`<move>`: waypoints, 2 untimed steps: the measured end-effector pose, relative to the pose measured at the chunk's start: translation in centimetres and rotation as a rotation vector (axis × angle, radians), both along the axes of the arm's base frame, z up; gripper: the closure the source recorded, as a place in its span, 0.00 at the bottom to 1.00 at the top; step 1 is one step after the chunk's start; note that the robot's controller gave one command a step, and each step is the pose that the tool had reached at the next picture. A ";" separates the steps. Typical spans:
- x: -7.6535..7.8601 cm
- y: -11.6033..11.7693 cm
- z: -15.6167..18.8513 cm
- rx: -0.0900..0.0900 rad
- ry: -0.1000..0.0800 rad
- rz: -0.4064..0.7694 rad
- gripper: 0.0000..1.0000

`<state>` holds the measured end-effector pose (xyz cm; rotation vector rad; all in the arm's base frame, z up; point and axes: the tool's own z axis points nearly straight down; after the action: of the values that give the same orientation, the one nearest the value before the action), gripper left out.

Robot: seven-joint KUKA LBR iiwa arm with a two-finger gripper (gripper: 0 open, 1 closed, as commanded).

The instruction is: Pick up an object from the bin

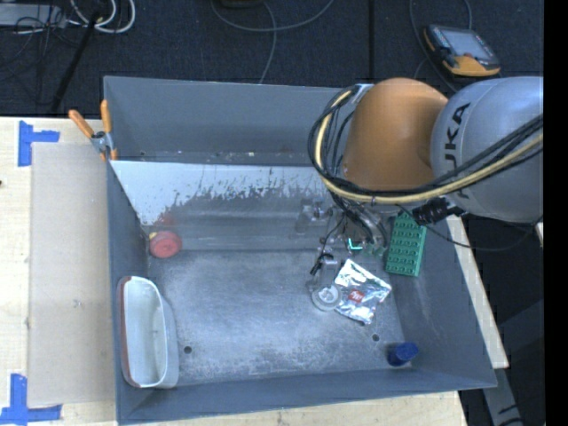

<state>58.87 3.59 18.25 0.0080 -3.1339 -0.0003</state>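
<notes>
My gripper [328, 256] hangs below the orange wrist cover in the right half of the bin, low over the floor. Its tip is at the upper left edge of a crinkled clear plastic packet [359, 293] with red and white contents. A small clear round piece [323, 296] lies just left of that packet, right under the gripper's tip. A green studded building plate [406, 245] leans against the bin's right wall, just right of the gripper.
A small blue cap [401, 354] lies in the front right corner. A pink round thing [165, 243] sits at the back left, and a white oblong dish [145, 331] lies along the left wall. The arm and its cables cover the back right part of the bin.
</notes>
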 end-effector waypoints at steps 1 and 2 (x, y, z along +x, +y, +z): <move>-0.5 -8.1 -11.1 0.000 0.000 0.080 0.00; -4.5 -14.2 -11.2 0.001 -0.006 0.252 0.00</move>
<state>54.34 -10.65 7.01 0.4026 -3.1136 0.0001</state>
